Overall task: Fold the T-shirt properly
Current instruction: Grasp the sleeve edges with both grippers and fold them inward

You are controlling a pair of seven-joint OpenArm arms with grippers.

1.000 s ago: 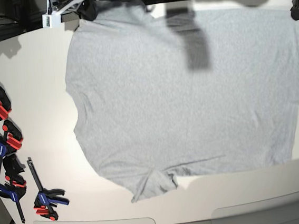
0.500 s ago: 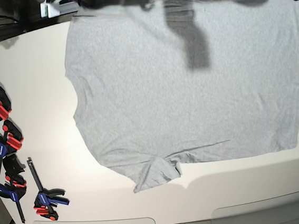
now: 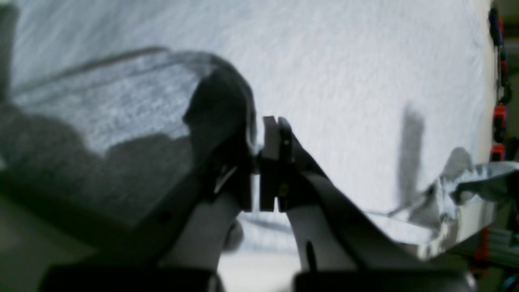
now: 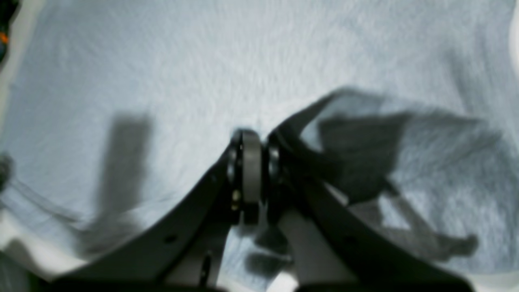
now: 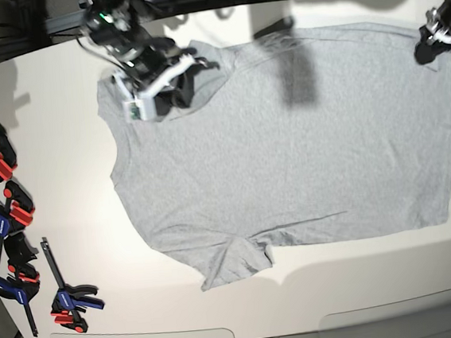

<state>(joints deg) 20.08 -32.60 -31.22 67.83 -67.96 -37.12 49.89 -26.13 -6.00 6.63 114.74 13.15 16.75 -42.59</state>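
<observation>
early stage: one t-shirt [image 5: 287, 147] spread on the white table [image 5: 56, 153], plain side up, no fold finished yet. right gripper [image 5: 171, 85] clenched on the far shoulder edge, left gripper [image 5: 436, 37] clenched on the far hem corner (cloth lifted). five clamps [image 5: 10, 214] parked aside, close together.

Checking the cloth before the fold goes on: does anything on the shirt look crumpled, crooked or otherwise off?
Yes. On the T-shirt, the near sleeve is folded over itself with creases running from it, not lying flat. The far edge is lifted and bunched where the right tool and left tool pinch it. The rest lies smooth on the table.
</observation>
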